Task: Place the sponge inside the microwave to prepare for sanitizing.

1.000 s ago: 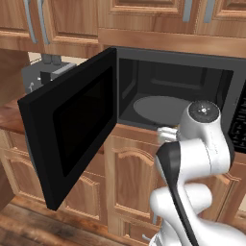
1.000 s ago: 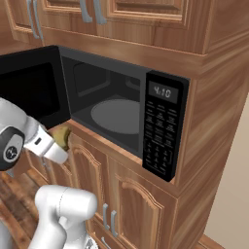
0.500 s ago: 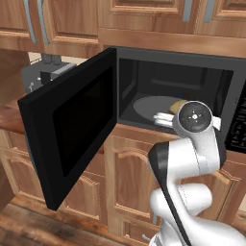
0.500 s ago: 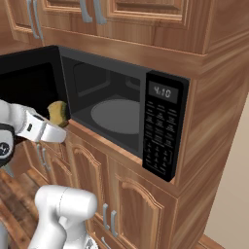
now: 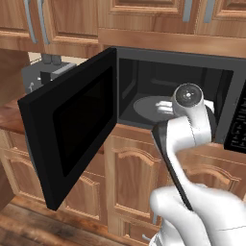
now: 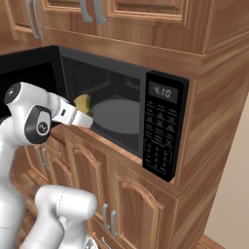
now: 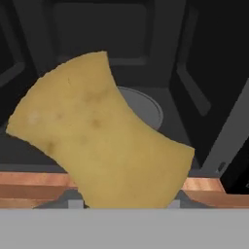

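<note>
The black microwave (image 6: 160,126) stands with its door (image 5: 72,129) swung wide to the left. Its round turntable (image 6: 119,116) lies bare inside. The yellow-olive sponge (image 6: 82,102) hangs at the left of the oven's mouth, just above the front sill, with my gripper (image 6: 80,111) shut on it. In the hand view the sponge (image 7: 97,141) covers my fingertips, and the turntable (image 7: 146,109) lies behind it. In the left base view my wrist (image 5: 188,98) stands in front of the cavity and hides the sponge.
A keypad and a lit display (image 6: 163,91) run down the microwave's right side. A grey coffee machine (image 5: 41,74) stands on the wooden counter behind the open door. Wooden cabinets (image 5: 144,182) sit below the oven and above it.
My hand has carried the sponge up and forward, from in front of the cabinet below to the microwave's mouth. The door and turntable have not moved.
</note>
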Available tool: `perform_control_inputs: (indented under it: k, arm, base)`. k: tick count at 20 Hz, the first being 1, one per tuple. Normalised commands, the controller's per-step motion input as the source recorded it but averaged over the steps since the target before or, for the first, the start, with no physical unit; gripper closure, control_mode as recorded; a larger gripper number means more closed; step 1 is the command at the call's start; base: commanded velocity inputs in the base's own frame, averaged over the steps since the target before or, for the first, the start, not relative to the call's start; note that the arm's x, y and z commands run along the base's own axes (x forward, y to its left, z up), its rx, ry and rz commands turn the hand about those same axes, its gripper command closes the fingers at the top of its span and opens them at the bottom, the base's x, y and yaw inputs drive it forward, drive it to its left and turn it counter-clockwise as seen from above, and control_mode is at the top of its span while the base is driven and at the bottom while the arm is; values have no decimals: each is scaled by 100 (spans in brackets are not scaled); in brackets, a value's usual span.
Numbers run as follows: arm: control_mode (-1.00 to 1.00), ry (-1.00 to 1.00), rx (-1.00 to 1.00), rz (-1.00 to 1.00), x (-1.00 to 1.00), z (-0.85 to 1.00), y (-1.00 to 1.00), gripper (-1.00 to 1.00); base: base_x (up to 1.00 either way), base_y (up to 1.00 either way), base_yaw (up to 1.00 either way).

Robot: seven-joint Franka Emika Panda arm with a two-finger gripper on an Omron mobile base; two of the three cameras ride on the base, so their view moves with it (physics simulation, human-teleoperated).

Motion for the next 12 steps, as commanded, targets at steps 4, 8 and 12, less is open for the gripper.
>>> perform_control_inputs:
  k: [4, 8, 12]
  arm:
    - [-100, 10, 0, 0, 64, -21, -40, 100]
    - [-100, 16, 0, 0, 56, -53, -18, 100]
    - [-100, 11, 0, 0, 56, -29, -12, 100]
  base:
    - [0, 0, 0]
    - [0, 0, 0]
    - [0, 0, 0]
